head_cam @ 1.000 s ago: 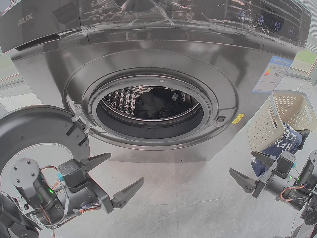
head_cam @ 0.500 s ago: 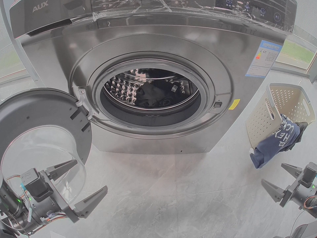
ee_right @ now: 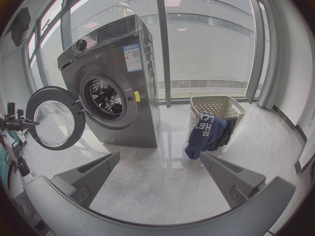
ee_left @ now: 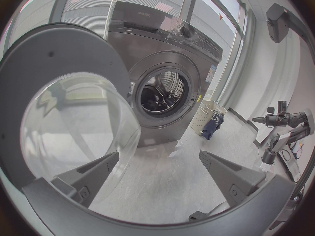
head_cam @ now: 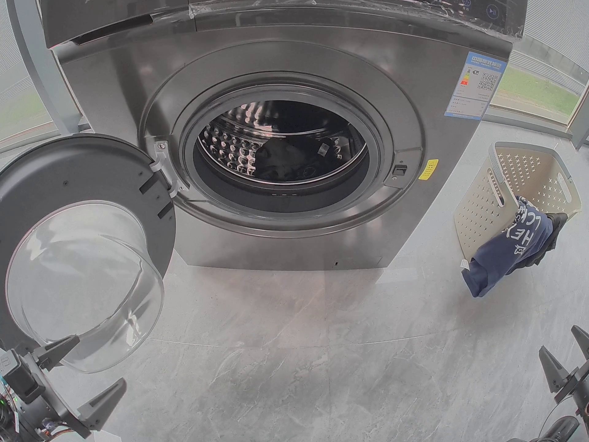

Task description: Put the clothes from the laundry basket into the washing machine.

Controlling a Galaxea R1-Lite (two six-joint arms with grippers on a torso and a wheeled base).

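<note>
Now left gripper (ee_left: 158,153) and right gripper (ee_right: 159,154) fingers splayed, empty; open door (head_cam: 73,167) beside left.

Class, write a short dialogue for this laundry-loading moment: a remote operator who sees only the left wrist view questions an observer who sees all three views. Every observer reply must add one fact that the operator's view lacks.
Operator: The washing machine has its door open, but the drum looks dark to me. Is anything inside?
Observer: Yes. The head view shows dark clothes lying in the drum.
Operator: I see a blue garment draped on the laundry basket. Is that the only one?
Observer: No. In the right wrist view a black garment hangs over the rim beside it.
</note>
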